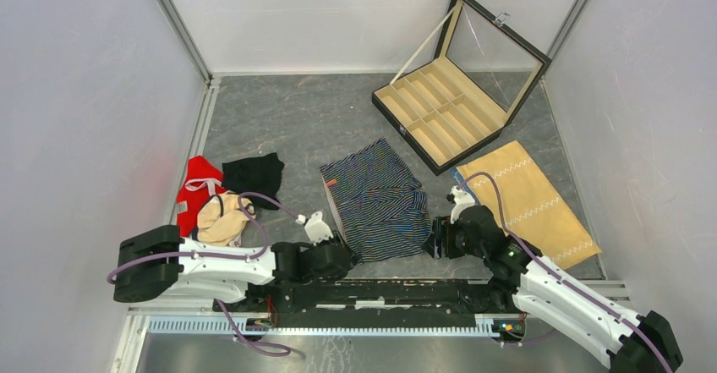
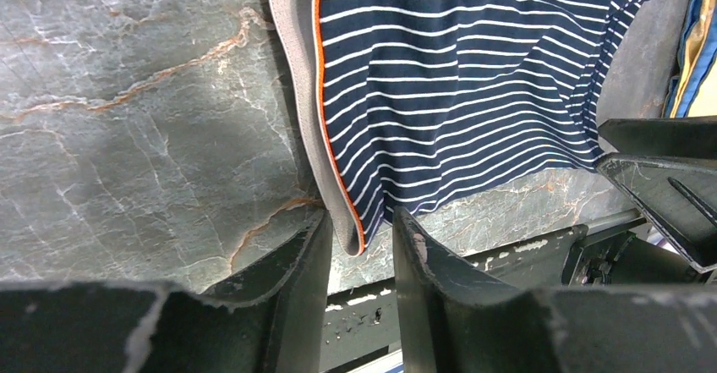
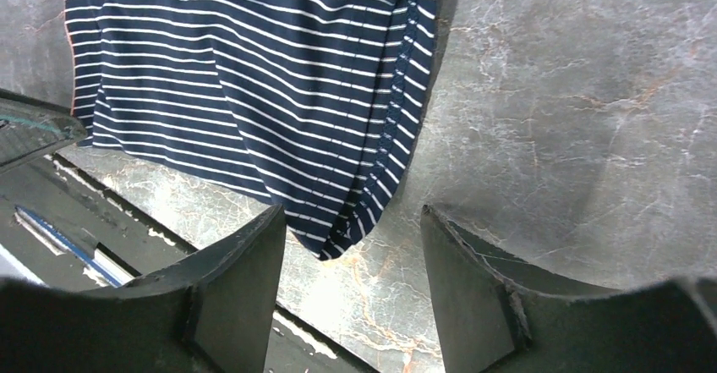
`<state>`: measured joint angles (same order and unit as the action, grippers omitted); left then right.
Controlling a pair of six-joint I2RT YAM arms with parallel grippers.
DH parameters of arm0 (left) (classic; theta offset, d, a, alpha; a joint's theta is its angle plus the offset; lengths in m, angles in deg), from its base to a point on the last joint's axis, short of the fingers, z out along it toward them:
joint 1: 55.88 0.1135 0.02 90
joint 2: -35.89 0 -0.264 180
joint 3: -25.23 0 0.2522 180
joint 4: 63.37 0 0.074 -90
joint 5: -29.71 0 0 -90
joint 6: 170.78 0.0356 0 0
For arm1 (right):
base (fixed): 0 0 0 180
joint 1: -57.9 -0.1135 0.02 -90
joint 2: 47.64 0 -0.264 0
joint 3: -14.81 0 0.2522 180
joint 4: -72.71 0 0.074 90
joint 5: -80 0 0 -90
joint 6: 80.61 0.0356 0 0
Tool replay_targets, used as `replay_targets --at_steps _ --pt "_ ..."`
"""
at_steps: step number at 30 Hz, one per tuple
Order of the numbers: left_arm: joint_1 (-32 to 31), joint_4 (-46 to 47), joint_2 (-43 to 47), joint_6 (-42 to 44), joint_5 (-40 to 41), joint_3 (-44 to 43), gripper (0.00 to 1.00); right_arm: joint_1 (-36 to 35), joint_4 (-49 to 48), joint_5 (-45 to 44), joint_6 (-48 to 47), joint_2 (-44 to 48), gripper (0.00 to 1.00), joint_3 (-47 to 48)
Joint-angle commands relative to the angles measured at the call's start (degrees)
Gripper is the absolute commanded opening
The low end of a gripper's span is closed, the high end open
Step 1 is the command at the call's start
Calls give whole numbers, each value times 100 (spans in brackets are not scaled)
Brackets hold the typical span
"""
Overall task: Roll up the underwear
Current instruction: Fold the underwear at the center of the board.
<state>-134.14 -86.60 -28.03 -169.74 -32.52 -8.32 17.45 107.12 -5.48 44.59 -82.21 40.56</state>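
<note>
A: Largest items first, all placed from the striped underwear.

B: Desk [image 1: 304,128], grey marbled. The striped underwear [image 1: 378,200], navy with thin pale stripes, lies spread on it near the front edge. Case [image 1: 435,111], black, lid up, tan compartments: behind it and to the right. Tan cloth [image 1: 528,200], flat, white zigzag stitching: to its right, apart.

A: Other garments?

B: Black underwear [image 1: 254,174], bunched: to its left, apart. Red garment [image 1: 196,189]: further left. Beige garment [image 1: 221,221]: left, just beside the red one.

A: Grippers?

B: Left gripper [image 2: 362,217]: at its near-left corner, fingers apart, with the grey, orange-edged waistband end between them, not pinched. Right gripper [image 3: 351,212]: at its near-right corner, fingers wide apart, with the hem tip between them.
</note>
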Motion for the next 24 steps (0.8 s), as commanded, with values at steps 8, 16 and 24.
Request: replay_targets --at_steps 8,16,24 --pt "-27 -435 -161 -191 204 421 12 -19 -61 151 40 2 51 -39" --pt "-24 -810 190 -248 405 450 2 -12 269 205 218 287 73 33" --pt "-31 -1068 424 -220 484 447 2 -10 -33 449 470 287 61 -189"
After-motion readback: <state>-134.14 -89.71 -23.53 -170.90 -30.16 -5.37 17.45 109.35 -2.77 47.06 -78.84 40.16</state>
